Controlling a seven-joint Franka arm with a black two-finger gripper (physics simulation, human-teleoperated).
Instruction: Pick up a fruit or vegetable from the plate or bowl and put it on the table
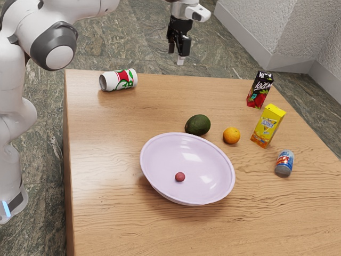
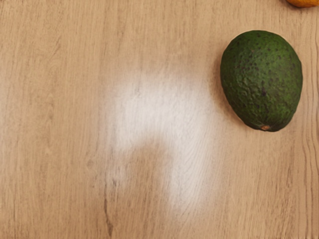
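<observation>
pincer (image 1: 176, 55) was open, empty | small red fruit (image 1: 180, 177) sat in lilac bowl (image 1: 209, 169), pincer's 6 o'clock, exterior view

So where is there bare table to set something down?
A wide bare patch lies between the white can and the bowl; another stretches from that can toward the black carton. It's crowded beside the bowl, where the avocado, orange and yellow carton sit close together.
</observation>
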